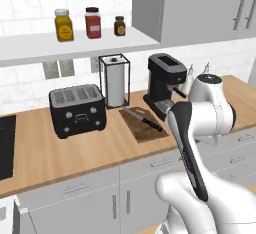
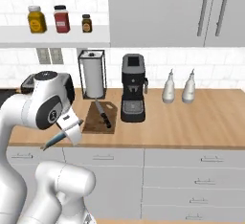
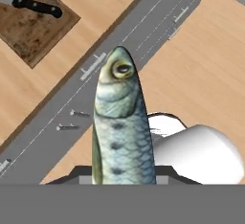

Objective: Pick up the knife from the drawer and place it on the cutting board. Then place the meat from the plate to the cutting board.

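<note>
The slim pale grey-blue fish-shaped meat [image 3: 123, 122] is held between the fingers of the two-finger gripper [image 2: 61, 134], which is closed around the middle of its body; in the hand view the scaled body rises from the bottom edge with the head and eye pointing away from the camera. In the right base view the meat is seen jutting down and to the left from the gripper, in front of the counter edge and above the light grey drawer fronts [image 2: 103, 158], clear of the wooden countertop [image 2: 191, 117]. The small rectangular dark brown wooden cutting board [image 1: 143, 125] lies on the countertop between the black 4-slot toaster [image 1: 77, 110] and the black coffee machine [image 1: 165, 84], just in front of the wire-framed paper towel holder [image 1: 115, 80]. The kitchen knife with a silver-grey blade and black handle [image 1: 143, 119] rests on the cutting board, lying diagonally with its blade toward the wall. The board and knife are also visible in the upper left corner of the hand view, well apart from the meat. On the white wall shelf [image 1: 75, 45] 3 spice jars [image 1: 92, 23] are lined up, and 2 pale bottles [image 2: 179, 87] stand to the right of the coffee machine.
</note>
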Robot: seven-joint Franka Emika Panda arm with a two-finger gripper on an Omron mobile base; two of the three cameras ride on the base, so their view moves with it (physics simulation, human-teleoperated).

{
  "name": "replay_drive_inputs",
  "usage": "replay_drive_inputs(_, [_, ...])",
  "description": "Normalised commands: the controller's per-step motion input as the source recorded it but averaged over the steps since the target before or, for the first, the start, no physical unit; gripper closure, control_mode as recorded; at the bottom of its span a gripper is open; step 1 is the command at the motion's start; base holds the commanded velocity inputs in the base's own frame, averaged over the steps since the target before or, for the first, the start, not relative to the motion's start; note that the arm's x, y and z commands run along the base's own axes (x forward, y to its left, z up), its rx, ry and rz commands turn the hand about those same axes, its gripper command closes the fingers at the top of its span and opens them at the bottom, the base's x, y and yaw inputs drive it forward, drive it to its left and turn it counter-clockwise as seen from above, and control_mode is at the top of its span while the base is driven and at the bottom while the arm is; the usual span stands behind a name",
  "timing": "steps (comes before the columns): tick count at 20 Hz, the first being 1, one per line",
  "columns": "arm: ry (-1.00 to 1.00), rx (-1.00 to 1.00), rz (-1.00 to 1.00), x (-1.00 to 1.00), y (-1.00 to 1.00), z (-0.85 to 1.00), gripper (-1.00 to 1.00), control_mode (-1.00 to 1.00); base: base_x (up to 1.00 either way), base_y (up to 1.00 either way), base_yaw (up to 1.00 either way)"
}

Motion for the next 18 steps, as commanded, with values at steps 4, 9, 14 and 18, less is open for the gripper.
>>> replay_drive_inputs(4, [0.0, 0.0, 0.0, 0.0, 0.0, 0.0, 1.0, 1.0, 0.83, -0.7, 0.28])
replay_drive_inputs(9, [0.0, 0.0, 0.14, 0.23, 0.15, -0.05, 1.0, -1.0, 0.54, 0.01, 0.19])
replay_drive_inputs(14, [0.0, -0.01, 0.29, 0.65, 0.48, -0.6, 1.0, -1.0, 0.0, 0.0, 0.0])
replay_drive_inputs(18, [0.03, -0.05, 0.15, 1.0, 0.37, -0.99, 1.0, -1.0, 0.0, 0.0, 0.0])
